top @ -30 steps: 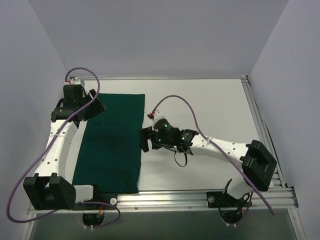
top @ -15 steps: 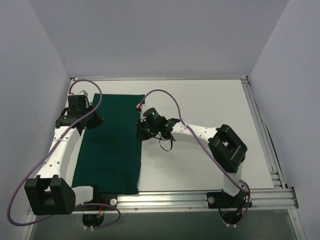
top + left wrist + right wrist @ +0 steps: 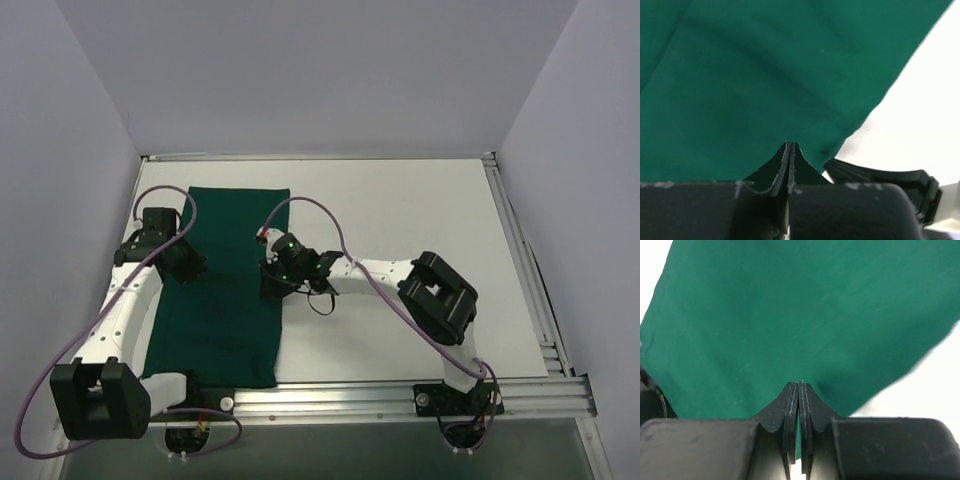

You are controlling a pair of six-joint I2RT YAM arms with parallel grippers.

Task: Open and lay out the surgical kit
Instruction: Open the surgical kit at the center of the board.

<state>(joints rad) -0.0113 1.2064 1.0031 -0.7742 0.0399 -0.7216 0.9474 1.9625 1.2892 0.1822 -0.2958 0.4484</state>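
Note:
The surgical kit (image 3: pixel 225 310) is a dark green cloth wrap lying folded as a long rectangle on the left part of the white table; only cloth shows. My left gripper (image 3: pixel 188 265) sits at the wrap's left edge, my right gripper (image 3: pixel 270 285) at its right edge, about midway along. In the left wrist view the gripper (image 3: pixel 790 143) is shut, its tips hovering above the green cloth (image 3: pixel 765 75). Seen from the right wrist, the gripper (image 3: pixel 800 382) is shut too, with a sliver of green cloth (image 3: pixel 805 305) showing behind the fingers.
White table surface (image 3: pixel 420 210) stretches to the right of the wrap. A metal rail (image 3: pixel 400 395) runs along the near edge, and pale walls close in left, right and behind. Purple cables loop over both arms.
Both grippers closed. The left one came nearer along the wrap's left edge; the right one slid left onto the right edge, its arm folding in.

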